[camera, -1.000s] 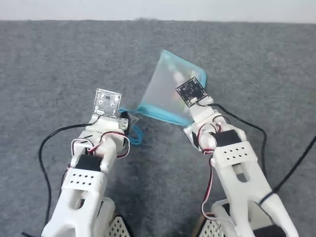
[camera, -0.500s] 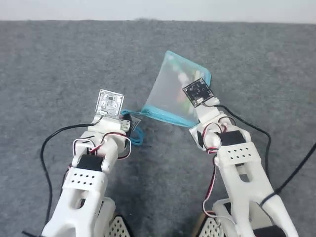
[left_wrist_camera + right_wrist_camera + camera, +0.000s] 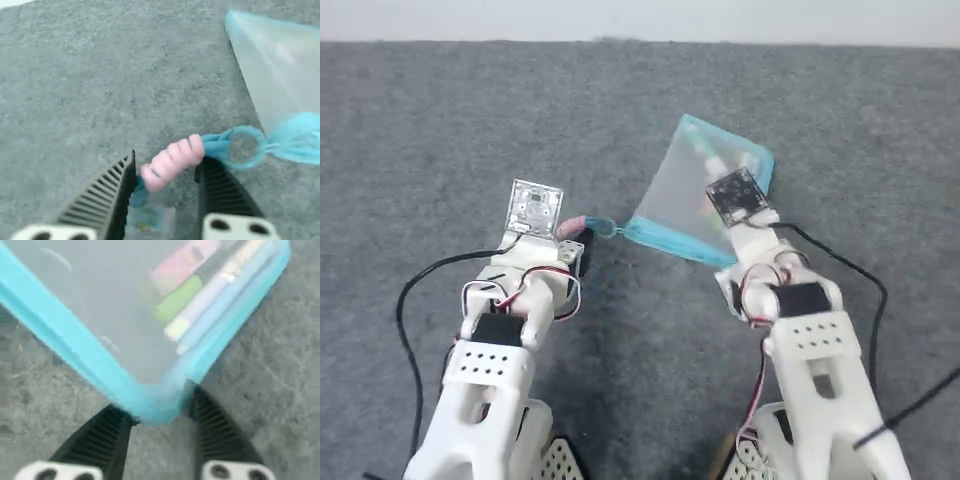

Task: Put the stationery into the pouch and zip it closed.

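Down by the front edge of the table (image 3: 440,120), left side: left gripper (image 3: 165,167) part open around the pink zipper pull (image 3: 172,160), teal loop (image 3: 245,147) now stretched tight instead of hanging slack. Across to the right: right gripper (image 3: 157,410) opening around a corner of the pouch (image 3: 125,315). Sits further right than a second ago. Further back, mid-table: stationery (image 3: 200,295) already inside. Looks like the zip isn't getting dragged along. Probably near shut, can't confirm.

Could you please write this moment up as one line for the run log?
left hand: part open around zip pull | right hand: opening around pouch corner | stationery: inside
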Robot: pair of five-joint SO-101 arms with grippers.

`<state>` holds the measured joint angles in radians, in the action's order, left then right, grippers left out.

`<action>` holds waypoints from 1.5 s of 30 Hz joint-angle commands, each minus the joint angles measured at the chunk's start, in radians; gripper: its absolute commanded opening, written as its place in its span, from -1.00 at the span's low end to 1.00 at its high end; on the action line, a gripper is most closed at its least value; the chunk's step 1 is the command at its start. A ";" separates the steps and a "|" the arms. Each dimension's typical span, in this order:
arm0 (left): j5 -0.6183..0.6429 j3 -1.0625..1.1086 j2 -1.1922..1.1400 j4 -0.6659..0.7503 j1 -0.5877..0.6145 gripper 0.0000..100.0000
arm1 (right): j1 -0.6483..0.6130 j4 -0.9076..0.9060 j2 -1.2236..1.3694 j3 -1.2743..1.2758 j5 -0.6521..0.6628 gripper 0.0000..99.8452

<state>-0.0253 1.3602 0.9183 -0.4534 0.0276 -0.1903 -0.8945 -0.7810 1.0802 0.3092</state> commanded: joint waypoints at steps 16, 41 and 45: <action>-0.063 -0.033 0.009 -0.023 -0.087 -0.49 | -0.039 -0.024 -0.381 0.141 -0.012 -0.55; 0.023 0.328 0.864 -0.087 -0.023 -0.61 | 0.142 -0.001 -1.044 0.523 -0.011 -0.55; 0.023 0.329 0.827 -0.149 0.075 -0.62 | 0.177 -0.001 -1.021 0.557 -0.011 -0.55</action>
<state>-0.0146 1.6962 1.7729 -0.5593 0.0460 -0.0368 -0.9099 -1.8029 1.6372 0.3092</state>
